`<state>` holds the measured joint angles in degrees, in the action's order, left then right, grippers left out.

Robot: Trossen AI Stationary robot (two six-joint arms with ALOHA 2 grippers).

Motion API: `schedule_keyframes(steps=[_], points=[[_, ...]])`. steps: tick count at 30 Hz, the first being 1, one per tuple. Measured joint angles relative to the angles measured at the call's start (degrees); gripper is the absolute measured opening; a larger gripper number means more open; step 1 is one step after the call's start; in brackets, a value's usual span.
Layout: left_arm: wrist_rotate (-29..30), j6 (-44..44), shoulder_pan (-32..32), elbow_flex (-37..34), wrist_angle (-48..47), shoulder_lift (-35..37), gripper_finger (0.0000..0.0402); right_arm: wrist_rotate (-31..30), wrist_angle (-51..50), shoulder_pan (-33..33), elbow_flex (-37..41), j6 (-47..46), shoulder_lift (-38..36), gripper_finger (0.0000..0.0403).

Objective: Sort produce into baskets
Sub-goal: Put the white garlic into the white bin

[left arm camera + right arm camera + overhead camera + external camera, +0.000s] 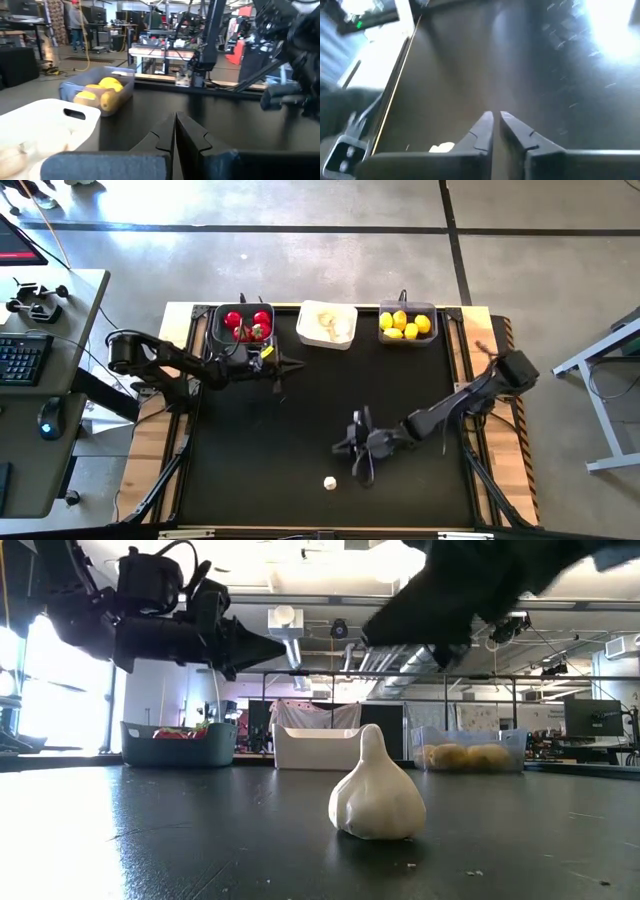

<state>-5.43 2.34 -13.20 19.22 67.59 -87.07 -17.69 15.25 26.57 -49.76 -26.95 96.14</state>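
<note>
One white garlic bulb rests on its flat base on the black table, near the front; it fills the low view's foreground. My right gripper hangs shut and empty just behind and to the right of it; the bulb shows beside its fingers. My left gripper is shut and empty above the table, just in front of the dark grey basket of red tomatoes. A white basket holds garlic, and a third basket holds yellow lemons.
The three baskets stand in a row along the table's far edge. The black mat between them and the bulb is bare. Wooden table edges show on both sides. A desk with a keyboard stands off the table's left.
</note>
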Motion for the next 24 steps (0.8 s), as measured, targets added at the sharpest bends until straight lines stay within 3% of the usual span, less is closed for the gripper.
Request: schedule_keyframes(steps=[12, 17, 24], points=[[2.72, -0.01, 3.87, 0.00, 0.00, 0.00, 0.0000, 0.59, 11.12, 6.90, -0.02, 0.01, 10.32, 0.0187], [5.96, 0.00, 4.71, 0.00, -0.02, 0.00, 0.0000, 1.62, 18.09, 6.96, -0.02, 2.08, 14.95, 0.0199], [6.38, -0.02, 4.60, 0.00, -0.03, 0.00, 0.0000, 1.76, 19.47, 6.81, -0.02, 2.82, 16.11, 0.0186]])
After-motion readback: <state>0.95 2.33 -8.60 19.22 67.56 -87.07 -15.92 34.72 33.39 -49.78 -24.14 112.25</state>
